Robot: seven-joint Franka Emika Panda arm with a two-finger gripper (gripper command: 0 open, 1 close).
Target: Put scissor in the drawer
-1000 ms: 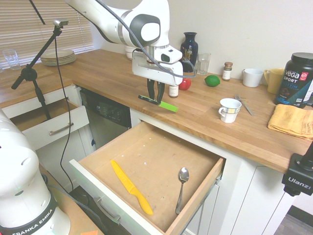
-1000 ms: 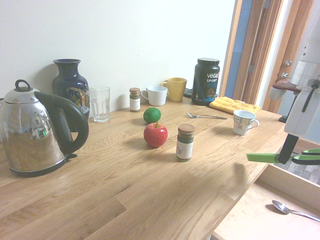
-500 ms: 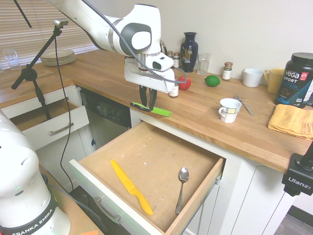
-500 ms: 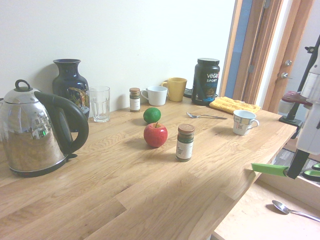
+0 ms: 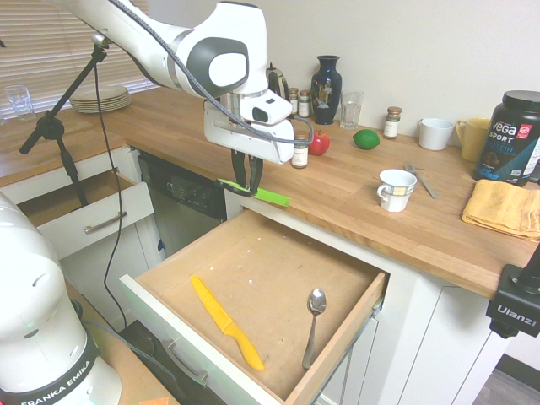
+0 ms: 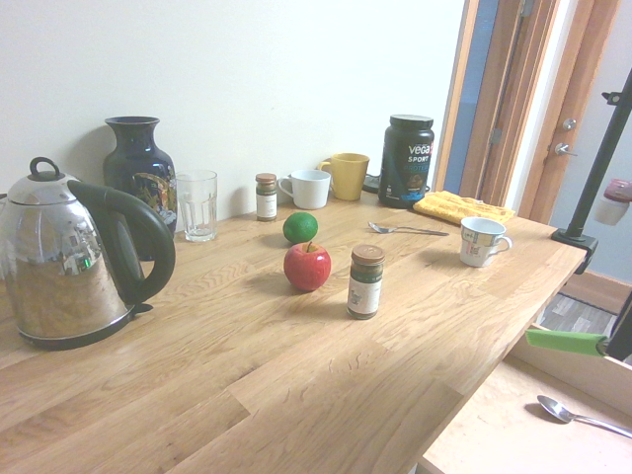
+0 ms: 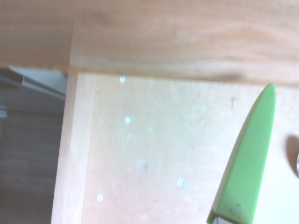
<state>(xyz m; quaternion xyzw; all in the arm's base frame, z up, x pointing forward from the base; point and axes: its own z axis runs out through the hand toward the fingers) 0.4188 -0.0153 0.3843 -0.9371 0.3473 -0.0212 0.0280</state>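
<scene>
From the front, we see the gripper (image 5: pixel 245 187) clamped on the scissor (image 5: pixel 253 192), which has slid off the counter to the drawer's (image 5: pixel 346 322) back edge. Side-on, its green tip (image 6: pixel 565 342) has moved right. At the wrist, bare drawer (image 7: pixel 154 154) floor lies under the scissor (image 7: pixel 245 163), so release looks close.

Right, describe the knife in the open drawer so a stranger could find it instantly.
Start at the wide open drawer below the wooden counter. On its bare wooden bottom, toward the front, lies the knife. It is all yellow, unlike the metal spoon lying beside it.
</scene>
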